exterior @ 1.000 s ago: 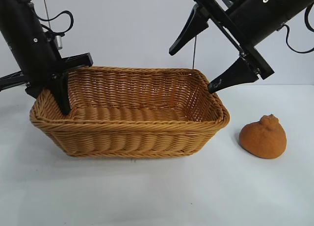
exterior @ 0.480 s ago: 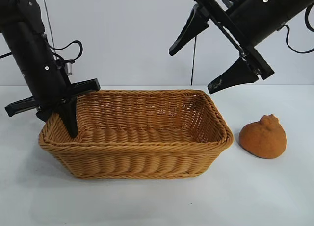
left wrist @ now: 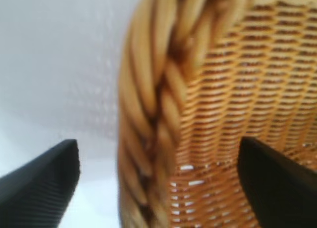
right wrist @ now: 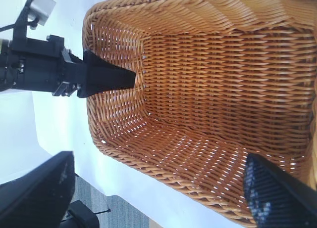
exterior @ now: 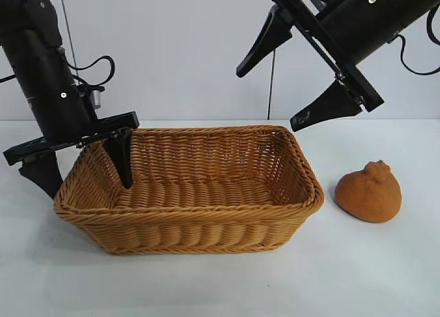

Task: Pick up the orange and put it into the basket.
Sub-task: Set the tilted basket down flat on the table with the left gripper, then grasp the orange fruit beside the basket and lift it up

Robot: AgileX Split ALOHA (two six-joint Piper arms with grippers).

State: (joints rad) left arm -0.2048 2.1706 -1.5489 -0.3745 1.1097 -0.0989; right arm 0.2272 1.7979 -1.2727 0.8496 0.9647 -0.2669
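- White tabletop (exterior: 206, 282) and a pale wall are framing both arms in the exterior view.
- Left gripper (exterior: 82, 167) is pointing steeply down with its fingers spread wide, straddling the short end wall of the basket (exterior: 199, 227): one finger is hanging inside the basket, the other is standing outside it beside the rim.
- Its wrist view is showing that braided rim (left wrist: 153, 114) passing between the two dark fingertips (left wrist: 42, 188), clamped on nothing.
- Right gripper (exterior: 269, 97) is hovering above the basket's opposite end, tilted downward, fingers wide apart and holding nothing.
- Below and beyond the right gripper's lower finger, the orange (exterior: 369, 192) is sitting on the table, knob up, just beside the basket's end and apart from it.
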